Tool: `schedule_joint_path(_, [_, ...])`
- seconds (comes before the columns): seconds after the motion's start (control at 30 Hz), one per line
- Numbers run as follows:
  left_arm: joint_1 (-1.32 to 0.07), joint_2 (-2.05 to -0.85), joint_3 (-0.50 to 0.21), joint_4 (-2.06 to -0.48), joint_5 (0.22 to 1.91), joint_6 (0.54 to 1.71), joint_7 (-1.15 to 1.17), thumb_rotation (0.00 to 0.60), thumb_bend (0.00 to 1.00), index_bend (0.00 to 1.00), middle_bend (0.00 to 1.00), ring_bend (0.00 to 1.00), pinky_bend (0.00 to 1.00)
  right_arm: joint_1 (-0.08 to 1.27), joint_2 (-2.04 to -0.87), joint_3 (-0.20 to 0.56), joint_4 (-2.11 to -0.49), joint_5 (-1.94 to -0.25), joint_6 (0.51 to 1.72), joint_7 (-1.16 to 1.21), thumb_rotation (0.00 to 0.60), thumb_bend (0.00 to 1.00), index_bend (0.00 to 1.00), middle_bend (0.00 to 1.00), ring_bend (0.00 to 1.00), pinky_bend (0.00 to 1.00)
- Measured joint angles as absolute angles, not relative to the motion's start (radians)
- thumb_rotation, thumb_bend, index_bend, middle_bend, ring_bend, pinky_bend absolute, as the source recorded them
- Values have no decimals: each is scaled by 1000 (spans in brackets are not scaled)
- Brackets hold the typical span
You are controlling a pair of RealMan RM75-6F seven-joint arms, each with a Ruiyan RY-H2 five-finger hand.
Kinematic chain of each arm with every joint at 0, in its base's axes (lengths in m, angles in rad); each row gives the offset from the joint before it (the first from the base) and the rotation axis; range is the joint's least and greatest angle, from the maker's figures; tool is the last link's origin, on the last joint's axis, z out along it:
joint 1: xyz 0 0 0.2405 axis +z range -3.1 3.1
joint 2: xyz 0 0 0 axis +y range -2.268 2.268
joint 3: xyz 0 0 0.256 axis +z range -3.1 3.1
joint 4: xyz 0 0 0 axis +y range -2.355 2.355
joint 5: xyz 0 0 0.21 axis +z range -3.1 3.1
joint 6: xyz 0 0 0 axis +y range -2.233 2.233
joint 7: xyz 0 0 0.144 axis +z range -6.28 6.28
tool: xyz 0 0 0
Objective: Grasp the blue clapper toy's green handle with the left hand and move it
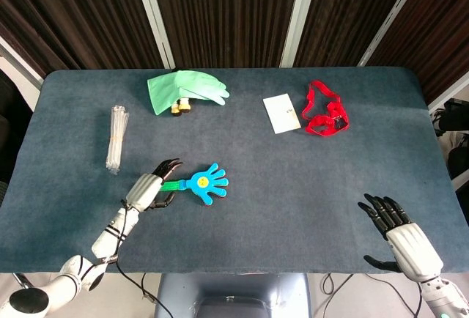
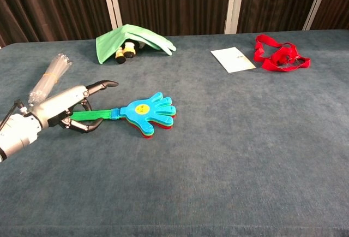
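- The right hand (image 1: 399,231) hovers nearest, at the table's front right corner, fingers spread and holding nothing; it is well apart from the toy and has no part in this step.
- The left hand (image 2: 65,108) lies low at the front left, its fingers (image 2: 82,128) open on either side of the green handle (image 2: 92,116) while one finger arches above it; the grip has not closed yet.
- The blue clapper toy (image 1: 207,182) lies flat on the blue table (image 1: 293,186), left of centre, its palm pointing right and its handle running back into the left hand.
- To do this well, I judge the fingers should close firmly on the handle before any lift; a loose hold would let the heavier palm end droop or swivel; raise it level, then carry it slowly.
- Further back lie a bundle of clear sticks (image 1: 116,137) on the left; a green glove (image 1: 183,89), a white card (image 1: 281,113) and a red strap (image 1: 325,111) sit along the far side, clear of any short move.
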State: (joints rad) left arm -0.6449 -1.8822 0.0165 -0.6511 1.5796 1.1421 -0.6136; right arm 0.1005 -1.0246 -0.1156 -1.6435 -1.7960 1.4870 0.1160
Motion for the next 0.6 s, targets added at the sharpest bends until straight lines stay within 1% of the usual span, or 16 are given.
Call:
schedule_joint_path(0.13, [-637,-1835,26,-733,1598,1177,-553,600,456,0,0,0,0,99,-1025,-118,-1643,-1803,1490,116,600,158,0,0,0,0])
schedule_joint_path(0.3, [-622,-1738,28,-889,1627,1268,-412,600,451,0,0,0,0,95,-1024,-122,-1644,-1812,1499,116,600,158,0,0,0,0])
schedule_joint_path(0.43, [-609,-1663,26,-981,1646,1323,-317,600,435,0,0,0,0,94,-1023,-123,-1643,-1817,1504,117,600,158,0,0,0,0])
schedule_joint_path(0.53, [-583,-1606,34,-1071,1664,1373,-233,600,438,0,0,0,0,92,-1023,-124,-1644,-1819,1508,115,600,158,0,0,0,0])
schedule_joint_path(0.6, [-537,-1540,55,-1159,1676,1432,-152,600,439,0,0,0,0,90,-1025,-123,-1644,-1819,1509,109,600,158,0,0,0,0])
